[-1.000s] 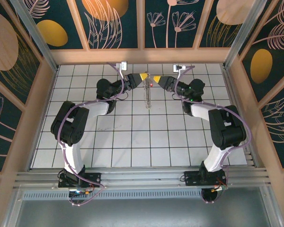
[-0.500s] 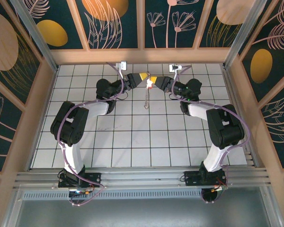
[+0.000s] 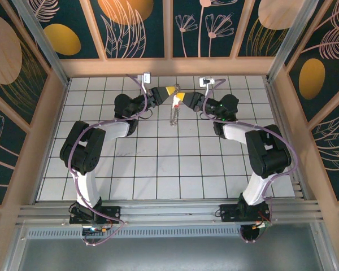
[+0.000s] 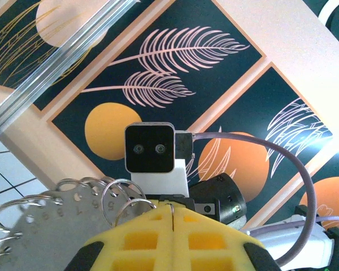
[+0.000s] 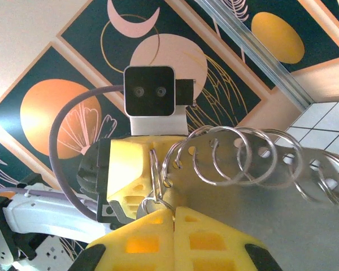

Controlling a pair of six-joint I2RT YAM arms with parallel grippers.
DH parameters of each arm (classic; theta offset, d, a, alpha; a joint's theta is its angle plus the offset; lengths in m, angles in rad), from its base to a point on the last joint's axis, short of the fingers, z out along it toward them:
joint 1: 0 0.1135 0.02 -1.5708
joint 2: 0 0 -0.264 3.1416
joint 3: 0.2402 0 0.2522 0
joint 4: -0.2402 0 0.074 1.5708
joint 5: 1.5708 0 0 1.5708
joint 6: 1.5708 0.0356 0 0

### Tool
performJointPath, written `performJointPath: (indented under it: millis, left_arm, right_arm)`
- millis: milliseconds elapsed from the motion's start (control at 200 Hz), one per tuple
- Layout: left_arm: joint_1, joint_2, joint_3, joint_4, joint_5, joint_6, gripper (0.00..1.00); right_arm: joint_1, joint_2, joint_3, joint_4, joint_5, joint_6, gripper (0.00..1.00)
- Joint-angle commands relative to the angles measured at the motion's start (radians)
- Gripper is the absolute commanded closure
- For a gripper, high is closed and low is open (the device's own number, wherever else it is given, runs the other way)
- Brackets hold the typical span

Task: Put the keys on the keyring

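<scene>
Both left gripper and right gripper pinch the dangling keyring near the wall.

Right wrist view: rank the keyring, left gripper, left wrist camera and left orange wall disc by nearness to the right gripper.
1. Keyring, at the fingertips of the right gripper, fanning right.
2. Left gripper, just beyond, left of centre.
3. Left wrist camera, above and behind it.
4. Left orange wall disc, far background.

I look down on a white tiled floor with dark grout lines. Wood-framed wall panels, dark teal with orange discs and pale leaves, surround it. Aluminium rails cross the near edge.
</scene>
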Motion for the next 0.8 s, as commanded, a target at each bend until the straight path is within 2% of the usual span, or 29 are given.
performJointPath:
  millis: [0,170,586,796]
  left_arm:
    - [-0.001,-0.04,0.001,0.055,-0.007,0.014,1.0]
    - [-0.001,-0.036,0.001,0.056,-0.007,0.013,1.0]
    - [-0.004,-0.031,-0.005,0.069,-0.009,0.007,1.0]
    - [-0.006,-0.03,-0.008,0.071,-0.008,0.007,1.0]
  right_arm:
    - [0.03,-0.028,0.022,-0.068,-0.05,-0.089,1.0]
    - [0.031,-0.051,0.025,-0.146,-0.034,-0.138,1.0]
    - [0.063,-0.003,0.124,-0.182,-0.033,-0.132,1.0]
    - [0.05,-0.025,0.098,-0.223,-0.021,-0.162,1.0]
